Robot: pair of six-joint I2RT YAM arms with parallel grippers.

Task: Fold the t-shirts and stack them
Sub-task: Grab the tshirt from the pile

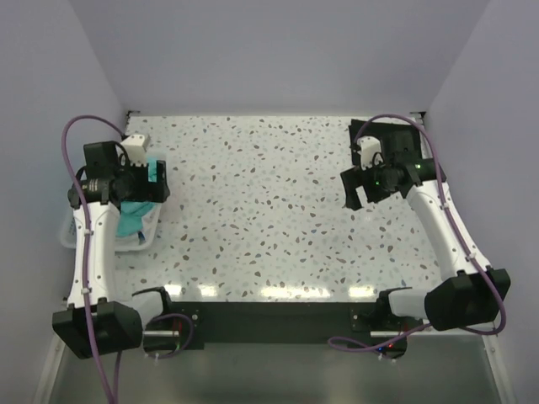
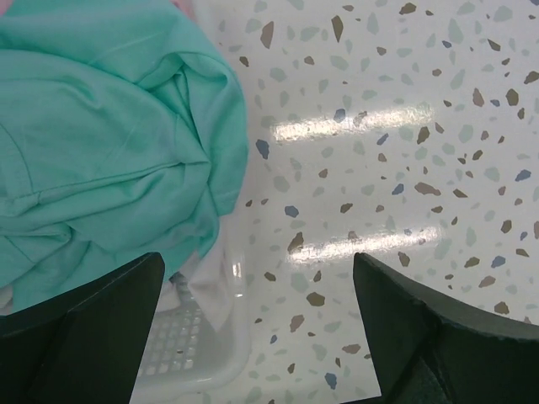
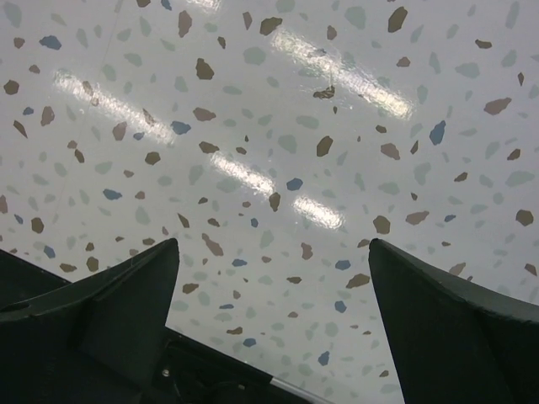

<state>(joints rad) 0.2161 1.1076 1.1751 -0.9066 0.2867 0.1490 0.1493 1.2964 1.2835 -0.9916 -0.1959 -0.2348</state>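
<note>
**Pincers wide over basket and surface**

Black fingers (image 2: pixel 93 337) of the left pincer (image 2: pixel 257 278) fill the bottom corners of its wrist view. They are spread as wide as they go, with nothing gripped and nothing touched. This pincer hangs above the right-hand rim of the only container in sight, a white slatted plastic basket (image 2: pixel 198 358) at the left edge of the speckled surface (image 1: pixel 269 219).

Inside the basket lies a crumpled teal-green t-shirt (image 2: pixel 109 143), heaped on top and spilling a little over the rim. A fold of white cloth (image 2: pixel 206 295) shows beneath its lower edge (whether that is another shirt I cannot tell). From above, the left arm covers much of the basket, and only some teal cloth and parts of the white rim show past it.

Counted: one basket, one t-shirt plainly seen, two arms and two pincers.

The right pincer (image 3: pixel 274 252) is well apart from the basket, over the far right part of the surface. Its jaws stand just as wide and hold nothing (only speckled surface shows between them).
</note>
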